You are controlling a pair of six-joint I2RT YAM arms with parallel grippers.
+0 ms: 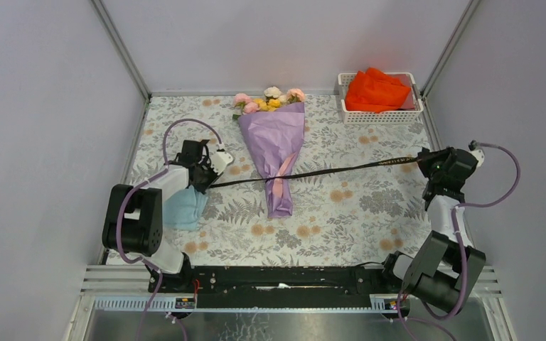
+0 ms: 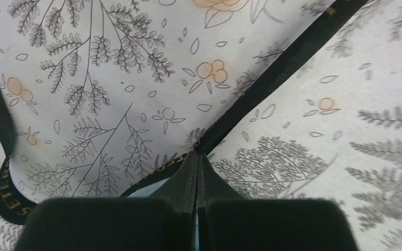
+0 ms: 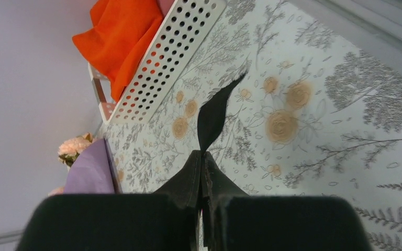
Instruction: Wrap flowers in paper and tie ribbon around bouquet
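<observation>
The bouquet [image 1: 276, 153] lies at the table's middle back: pink, yellow and white flowers [image 1: 269, 99] in a cone of purple paper [image 1: 277, 135]. A black ribbon [image 1: 341, 169] stretches taut across the cone's lower part, from left to right. My left gripper [image 1: 210, 183] is shut on the ribbon's left part, left of the cone; in the left wrist view [image 2: 197, 152] the ribbon [image 2: 282, 65] runs away up right and a loose end [image 2: 0, 136] loops at the left. My right gripper [image 1: 421, 158] is shut on the ribbon's right end [image 3: 213, 112].
A white perforated basket [image 1: 380, 114] with orange cloth [image 1: 375, 89] stands at the back right. A light blue folded cloth [image 1: 185, 207] lies under my left arm. Grey walls close in the patterned tabletop [image 1: 341, 213] on three sides.
</observation>
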